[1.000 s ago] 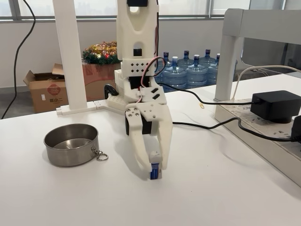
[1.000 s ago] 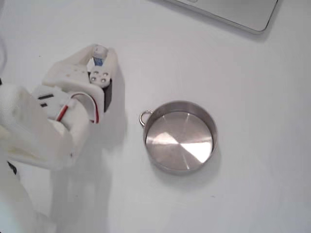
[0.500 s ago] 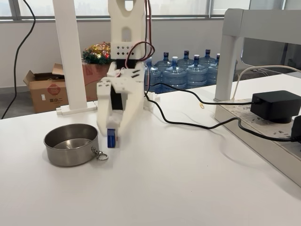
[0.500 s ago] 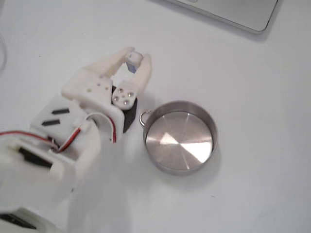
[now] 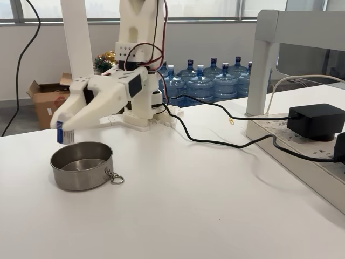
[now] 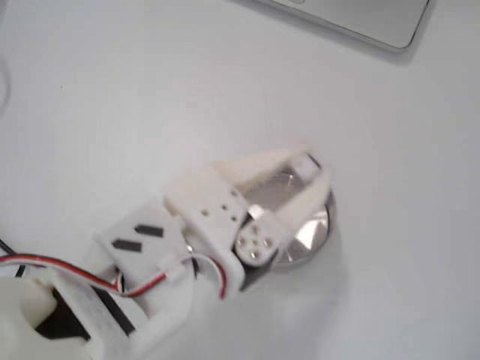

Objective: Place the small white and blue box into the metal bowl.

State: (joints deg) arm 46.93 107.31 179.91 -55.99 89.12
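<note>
The small white and blue box point(image 5: 64, 132) is hanging in the air just above the far-left part of the metal bowl point(image 5: 81, 165), as a fixed view from the side shows it, pinched at the tips of the fingers point(image 5: 81, 116). In a fixed view from above, the box point(image 6: 307, 166) is showing as a pale blur between the fingertips, over the far rim of the bowl point(image 6: 315, 229), so it may be sitting near the edge and not over the middle. The gripper point(image 5: 63, 128) is closed down narrow on the box, holding it by its upper part with the blue face hanging below the tips, clear of the bowl's rim and not touching the metal.

The carrying step looks to be nearly over, and the release is what is coming due. The next move is calling for the fingers to be brought a little more over the bowl's middle and perhaps lowered, then opened so the box drops inside and does not clip the rim.

The bowl is resting on the white surface point(image 5: 205, 210), its small ring point(image 5: 116, 178) lying at the right in the side view. The arm point(image 5: 132, 70) is reaching out from its base behind the bowl, with black cables point(image 5: 226, 141) trailing off to the right.
</note>
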